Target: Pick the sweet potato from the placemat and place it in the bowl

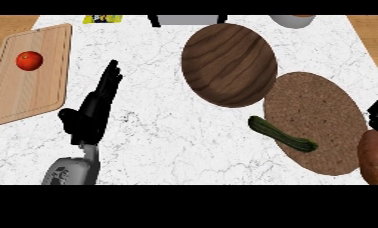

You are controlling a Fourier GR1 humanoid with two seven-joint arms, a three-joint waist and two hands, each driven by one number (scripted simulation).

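Marble-patterned white counter (170,122) filled the head view, veined in grey, with strips of light wood showing beyond it at the upper left and upper right corners. A pale wooden cutting board (33,79) lay at the left edge, a red tomato (29,60) resting on it. Along the far edge sat a yellow and black packet (102,19), a grey object with black parts (190,19) and a pale round container (293,20), all cut off by the frame.

A dark wooden bowl (229,65) stood right of centre, its rim overlapping the round brown placemat (316,122) just beside it to the lower right. A green zucchini (281,134) lay across the placemat's left rim, partly on the counter.

The sweet potato (368,154) showed at the right edge, low down, next to the placemat, with a sliver of the right hand (372,115) above it; whether that hand gripped it could not be told.

The left hand (94,107) rested at lower left, fingers straight, holding nothing.
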